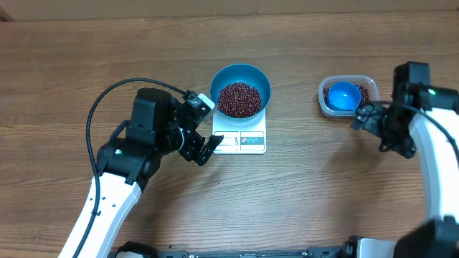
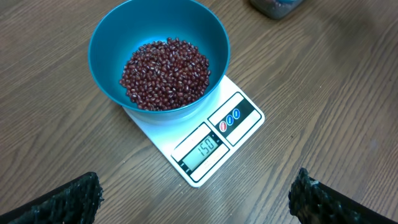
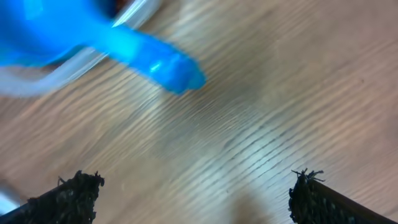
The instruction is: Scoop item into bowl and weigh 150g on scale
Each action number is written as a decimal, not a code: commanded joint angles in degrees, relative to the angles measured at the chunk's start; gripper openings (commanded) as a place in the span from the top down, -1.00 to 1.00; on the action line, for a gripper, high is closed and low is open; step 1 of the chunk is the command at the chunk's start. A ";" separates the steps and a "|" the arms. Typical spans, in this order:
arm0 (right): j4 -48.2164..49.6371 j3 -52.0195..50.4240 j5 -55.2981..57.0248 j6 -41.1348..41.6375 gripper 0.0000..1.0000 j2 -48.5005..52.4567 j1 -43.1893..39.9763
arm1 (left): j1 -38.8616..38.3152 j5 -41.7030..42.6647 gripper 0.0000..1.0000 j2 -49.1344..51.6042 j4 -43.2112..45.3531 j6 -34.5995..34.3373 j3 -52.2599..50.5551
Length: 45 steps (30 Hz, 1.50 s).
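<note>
Overhead: L arm comes up from the bottom-left corner, white link angled toward centre, black wrist bent to point right. A black cable [image 1: 100, 107] loops over it. L gripper [image 1: 206, 148] sits just beside the left edge of the scale [image 1: 247, 142], near its front corner, and holds nothing. No fingertip touches the scale.

L wrist cam: both fingers [image 2: 65, 200] show only at the bottom corners of the frame, so the jaws are spread fully wide w/ bare table btwn them. The cam looks down and fwd at the scale. The bowl [image 2: 124, 37] sits on the platform toward the far end, leaving the display and button strip uncovered. The beans [image 2: 166, 73] lie as a loose heap in the bottom of the bowl, well below the rim. The display [image 2: 203, 148] reads 150.

R arm runs up the right edge, white link then black wrist, w/ the head turned left and slightly down. R gripper [image 1: 376, 129] hangs over the table [image 1: 301, 193] just in front of the clear tub [image 1: 373, 82], well apart from the scale.

R wrist cam (blurred): fingers at the bottom corners, jaws at full spread, nothing held, only wood grain btwn them. The scoop [image 3: 149, 56] pokes its handle out over the tub's rim at top left, clear of the fingers. From above, the scoop's cup lies inside the tub w/ a few beans around it.
</note>
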 commanded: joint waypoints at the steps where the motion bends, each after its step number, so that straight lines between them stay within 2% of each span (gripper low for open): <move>1: -0.90 1.73 -9.66 -13.94 -1.00 -7.76 -0.17 | 0.31 0.85 -0.99 0.09 0.22 -0.81 1.44; 12: -0.81 1.73 -11.08 -13.99 -1.00 -21.09 -0.17 | 0.31 0.85 -0.99 0.09 0.22 -0.81 1.44; 23: 1.14 1.70 -5.68 -16.79 -1.00 -20.57 -0.17 | 0.28 0.85 -0.98 0.09 0.22 -0.79 1.44; 45: 1.09 1.70 -5.73 -16.74 -1.00 -20.57 -0.17 | 0.28 0.85 -0.99 0.09 0.22 -0.81 1.44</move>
